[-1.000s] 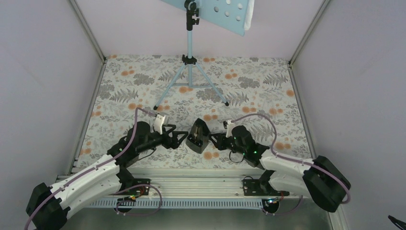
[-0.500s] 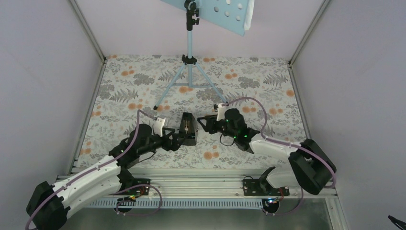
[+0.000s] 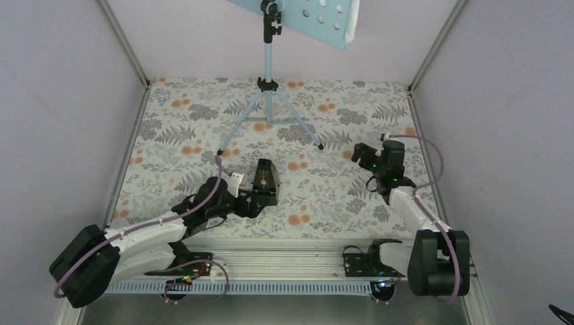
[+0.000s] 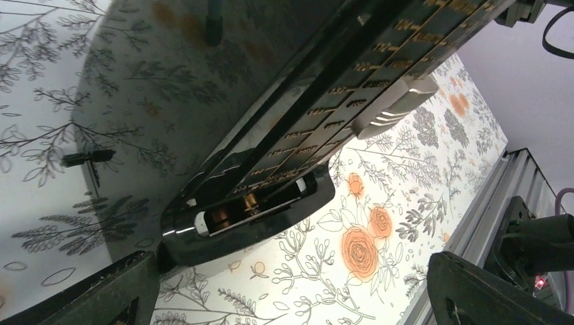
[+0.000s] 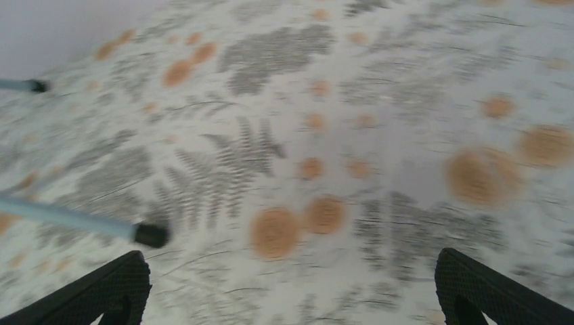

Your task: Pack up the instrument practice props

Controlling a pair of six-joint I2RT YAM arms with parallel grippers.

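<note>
We find the left gripper (image 3: 252, 201) released: its fingers (image 4: 115, 291) stand wide on either side of the black wedge-shaped box (image 3: 265, 179), and one finger is clearly apart from it. The box rests on the floral cloth (image 3: 352, 196), front of centre. The right gripper (image 3: 361, 154) is likewise spread and empty, over the cloth to the right. The light blue music stand (image 3: 269, 64) stands upright behind the box.

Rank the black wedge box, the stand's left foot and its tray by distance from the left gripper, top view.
1. Black wedge box, at the left gripper's tips.
2. Stand's left foot, farther left.
3. Tray, high at the back.
</note>
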